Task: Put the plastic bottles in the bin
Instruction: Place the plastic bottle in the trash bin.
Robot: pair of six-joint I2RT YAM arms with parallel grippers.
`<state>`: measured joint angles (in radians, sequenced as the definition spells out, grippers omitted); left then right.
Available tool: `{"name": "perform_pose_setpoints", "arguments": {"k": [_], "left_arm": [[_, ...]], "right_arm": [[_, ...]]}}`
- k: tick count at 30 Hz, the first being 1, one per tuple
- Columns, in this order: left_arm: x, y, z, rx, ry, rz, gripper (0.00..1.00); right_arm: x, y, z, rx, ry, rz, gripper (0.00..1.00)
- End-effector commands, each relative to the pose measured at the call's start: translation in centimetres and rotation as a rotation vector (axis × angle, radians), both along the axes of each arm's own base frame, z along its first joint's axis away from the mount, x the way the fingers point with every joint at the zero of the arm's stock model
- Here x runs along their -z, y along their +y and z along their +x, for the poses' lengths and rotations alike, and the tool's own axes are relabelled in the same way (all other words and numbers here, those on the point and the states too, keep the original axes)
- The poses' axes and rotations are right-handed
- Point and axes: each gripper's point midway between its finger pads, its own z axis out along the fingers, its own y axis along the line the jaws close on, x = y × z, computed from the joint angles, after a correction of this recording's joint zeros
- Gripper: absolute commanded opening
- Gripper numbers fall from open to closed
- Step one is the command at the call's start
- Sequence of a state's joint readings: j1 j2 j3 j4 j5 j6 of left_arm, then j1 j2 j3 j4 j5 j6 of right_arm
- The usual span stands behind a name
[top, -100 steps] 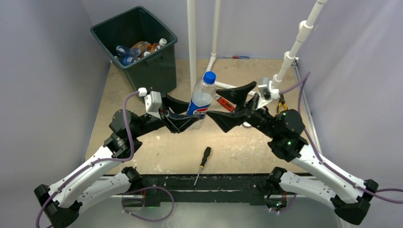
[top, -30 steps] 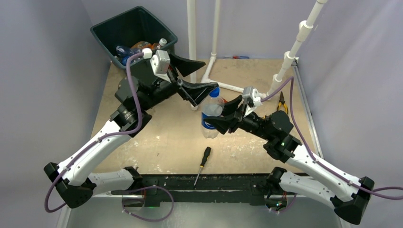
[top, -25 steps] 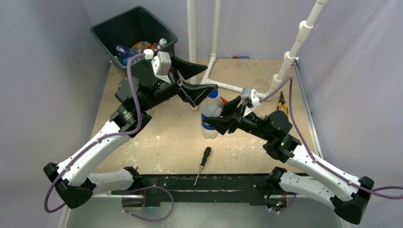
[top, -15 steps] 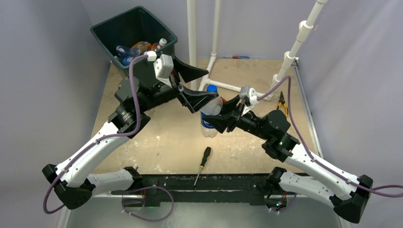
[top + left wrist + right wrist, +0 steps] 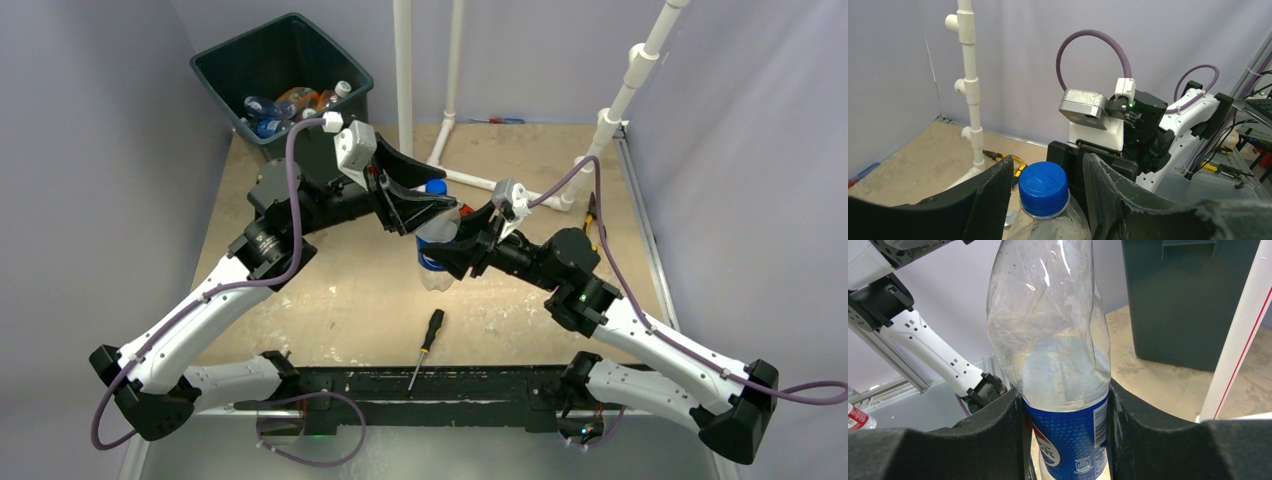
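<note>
Pepsi bottle (image 5: 1048, 340) is held at label by right tool (image 5: 1065, 430) | blue cap (image 5: 1043, 187) is flanked by left tool (image 5: 1045, 172), closure cannot be told | risk: bottle is dropped if released prematurely.

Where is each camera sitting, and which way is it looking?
Top: above and behind, looking down at the table; left arm and right arm show.
Left wrist: on the left arm, looking across the bottle's blue cap at the right arm; its own fingers flank the cap.
Right wrist: on the right arm, looking past the bottle toward the bin; its own fingers clamp the bottle.
All three see the bottle.
</note>
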<state>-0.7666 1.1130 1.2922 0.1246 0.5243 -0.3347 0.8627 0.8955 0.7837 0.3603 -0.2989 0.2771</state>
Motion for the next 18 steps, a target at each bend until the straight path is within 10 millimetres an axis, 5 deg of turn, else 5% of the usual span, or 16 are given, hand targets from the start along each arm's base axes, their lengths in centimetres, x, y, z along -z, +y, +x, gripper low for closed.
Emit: {"name": "perform_pose_setpoints", "arguments": {"k": [1,4,11,12,16,18], "left_arm": [[-0.2,0.0,-0.7,0.028,-0.015,0.013,0.52],[0.1,0.1,-0.6,0.019,-0.012,0.016,0.44],[-0.2,0.4,-0.7,0.007,-0.023,0.008,0.00],[-0.4,0.6,-0.6,-0.004,-0.027,0.001,0.00],[-2.2,2.3,0.2,-0.119,-0.059,-0.049,0.00],[-3.8,4.0,0.6,-0.212,-0.099,-0.078,0.00]], "right_arm": [[-3.9,-0.5,-0.3,0.001,-0.063,0.084,0.18],[-3.9,-0.3,-0.3,-0.005,-0.063,0.084,0.18],[-3.9,0.0,-0.5,-0.021,-0.061,0.078,0.20],[-3.9,0.1,-0.6,-0.029,-0.059,0.078,0.25],[-4.4,-0.2,-1.8,-0.077,-0.052,0.091,0.94],[-4.7,-0.9,-2.4,-0.077,-0.053,0.100,0.99]]}}
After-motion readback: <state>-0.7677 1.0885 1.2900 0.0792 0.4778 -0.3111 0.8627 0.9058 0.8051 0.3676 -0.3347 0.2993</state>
